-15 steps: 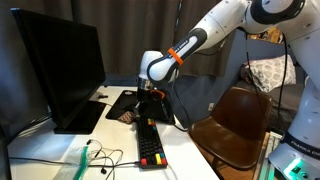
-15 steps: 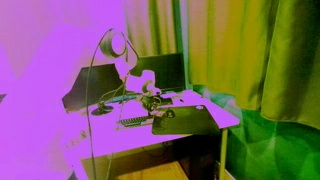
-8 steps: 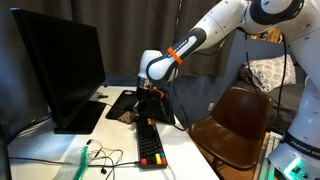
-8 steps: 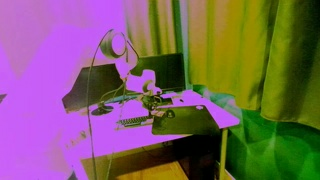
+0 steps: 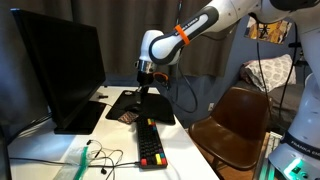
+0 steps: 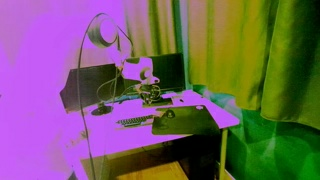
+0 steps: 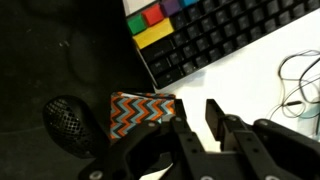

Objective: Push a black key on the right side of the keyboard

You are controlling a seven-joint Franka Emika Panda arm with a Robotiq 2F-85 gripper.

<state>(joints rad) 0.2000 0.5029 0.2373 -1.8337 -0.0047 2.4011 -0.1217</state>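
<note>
My desk [image 5: 118, 100] is white-topped and carries a flat black mat [image 5: 158, 108]. The long black keyboard [image 5: 150, 144] lies directly on the desk, beside the mat, its red-orange strip toward the near edge. A black monitor [image 5: 60, 70] stands on it. A zigzag-patterned item [image 7: 140, 110] and a black mesh object [image 7: 68, 122] lie on the mat. Loose cables [image 5: 95, 155] lie near the front edge.

A big black monitor [image 5: 60, 70] stands on the white desk [image 5: 118, 101]. A black mat [image 5: 160, 108] lies on the desk, and a zigzag-patterned card [image 7: 140, 110] rests beside a black mesh mouse [image 7: 68, 120]. A brown chair [image 5: 235, 125] stands nearby; curtains [image 6: 250, 50] hang behind.
</note>
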